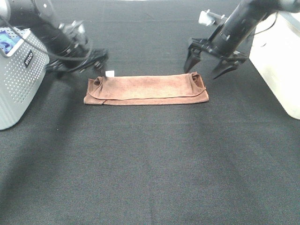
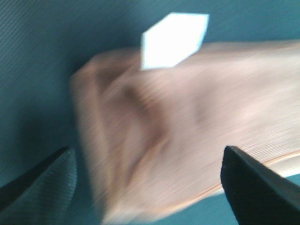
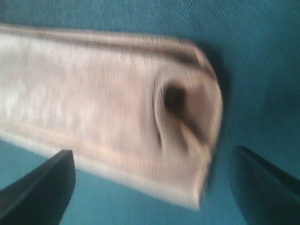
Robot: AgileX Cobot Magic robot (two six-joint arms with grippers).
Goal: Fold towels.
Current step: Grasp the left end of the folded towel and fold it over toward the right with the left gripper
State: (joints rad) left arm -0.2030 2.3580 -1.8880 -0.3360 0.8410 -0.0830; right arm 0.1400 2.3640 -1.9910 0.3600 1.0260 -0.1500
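A: Where's your towel (image 1: pixel 145 89)?
B: Folded into a long strip, flat on the mat (image 1: pixel 150 164). Your left gripper (image 2: pixel 150 185) and right gripper (image 1: pixel 202 71) both gape wide, empty, one at each end.

Wrist cams blurry, ext. cam sharp

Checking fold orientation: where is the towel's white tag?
Exterior high view: the white tag sticks out at the folded towel's far left corner, beside the left gripper.
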